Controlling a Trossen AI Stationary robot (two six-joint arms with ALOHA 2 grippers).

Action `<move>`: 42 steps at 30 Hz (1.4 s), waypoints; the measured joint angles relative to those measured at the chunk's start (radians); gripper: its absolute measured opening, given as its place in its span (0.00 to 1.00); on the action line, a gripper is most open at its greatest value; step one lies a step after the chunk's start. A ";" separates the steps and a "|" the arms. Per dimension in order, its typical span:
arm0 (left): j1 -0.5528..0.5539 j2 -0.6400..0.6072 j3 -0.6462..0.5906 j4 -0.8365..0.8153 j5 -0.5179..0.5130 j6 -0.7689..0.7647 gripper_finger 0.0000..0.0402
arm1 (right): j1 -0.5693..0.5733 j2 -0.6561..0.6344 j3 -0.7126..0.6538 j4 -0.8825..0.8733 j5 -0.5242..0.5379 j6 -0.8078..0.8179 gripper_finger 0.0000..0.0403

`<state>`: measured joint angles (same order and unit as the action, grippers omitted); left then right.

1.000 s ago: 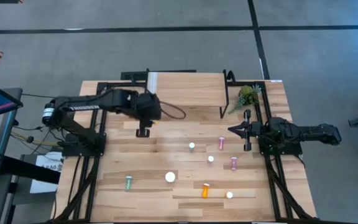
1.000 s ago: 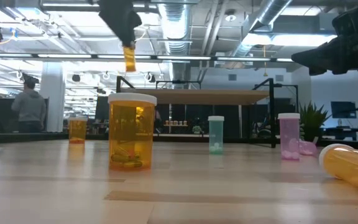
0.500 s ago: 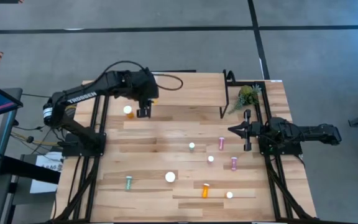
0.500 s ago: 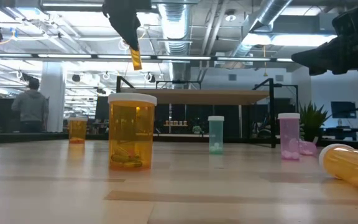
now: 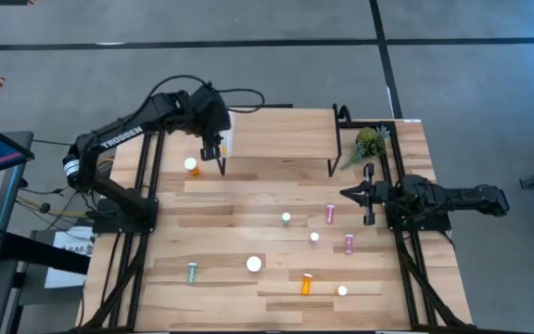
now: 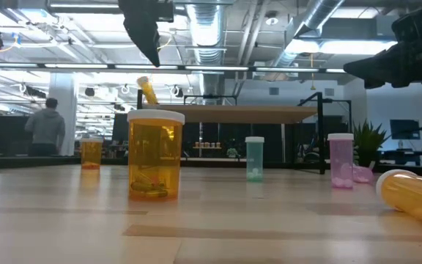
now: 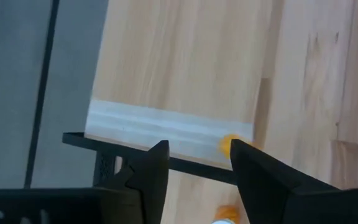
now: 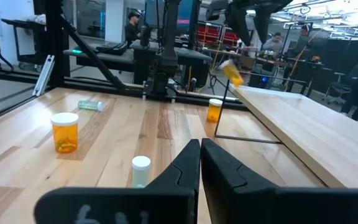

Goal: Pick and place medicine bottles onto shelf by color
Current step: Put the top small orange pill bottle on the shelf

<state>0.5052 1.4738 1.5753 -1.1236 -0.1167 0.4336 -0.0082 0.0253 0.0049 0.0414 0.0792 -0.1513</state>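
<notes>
My left gripper [image 7: 194, 163] has released a small orange bottle [image 6: 147, 90] – tilted, airborne above the shelf [image 5: 276, 133] end. Risk: it bounces off onto the bench [image 5: 248, 223]. Right gripper [image 8: 200, 163] clenched, empty.

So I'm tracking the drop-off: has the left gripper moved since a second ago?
Yes. In the high view the left gripper has travelled from over the open table to the shelf's white-strip end, above the tilted small orange bottle.
</notes>
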 joint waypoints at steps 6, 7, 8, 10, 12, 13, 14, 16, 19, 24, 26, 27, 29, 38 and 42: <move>0.015 0.000 0.000 -0.010 0.048 -0.004 0.41 | 0.000 0.000 0.000 0.000 0.000 0.000 0.09; 0.015 0.000 0.000 -0.011 0.056 -0.010 0.41 | 0.000 0.000 0.000 0.000 0.000 0.000 0.09; 0.015 0.000 0.000 -0.012 0.067 -0.020 0.41 | 0.000 0.000 0.000 0.000 0.000 0.000 0.09; 0.012 0.000 0.000 -0.021 0.103 -0.027 0.41 | 0.000 0.000 0.000 0.000 0.000 0.000 0.09; -0.001 0.000 0.000 -0.035 0.143 -0.031 0.41 | 0.000 0.000 0.000 0.000 0.000 0.000 0.09; -0.013 0.000 0.000 -0.040 0.156 -0.035 0.41 | 0.000 0.000 0.000 0.000 0.000 0.001 0.09; -0.026 0.000 0.000 -0.052 0.167 -0.040 0.41 | 0.000 0.000 0.000 0.000 0.000 0.001 0.09; -0.053 0.000 0.000 -0.084 0.189 -0.062 0.41 | 0.000 0.000 0.000 0.000 0.000 0.001 0.09; -0.104 0.000 -0.014 -0.141 0.235 -0.121 0.41 | 0.000 0.000 0.000 0.000 0.000 0.001 0.09; -0.211 -0.055 -0.170 -0.064 0.172 -0.316 0.41 | 0.000 0.000 0.000 0.000 0.000 0.001 0.09; -0.254 -0.099 -0.273 0.001 0.083 -0.421 0.41 | 0.000 0.000 0.000 0.000 0.000 0.005 0.09; -0.276 -0.124 -0.331 0.044 0.038 -0.478 0.41 | 0.000 0.000 0.000 0.000 0.000 0.005 0.09; -0.322 -0.185 -0.455 0.175 -0.044 -0.578 0.41 | 0.000 0.000 0.000 0.000 0.000 0.005 0.09; -0.406 -0.323 -0.879 0.644 -0.214 -0.996 0.41 | 0.000 0.000 0.000 -0.001 0.000 0.004 0.09; -0.399 -0.310 -0.997 0.756 -0.230 -1.102 0.41 | 0.000 0.000 0.000 -0.001 0.000 0.004 0.09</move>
<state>0.1060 1.1642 0.5783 -0.3680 -0.3465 -0.6679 -0.0084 0.0250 0.0050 0.0403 0.0792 -0.1474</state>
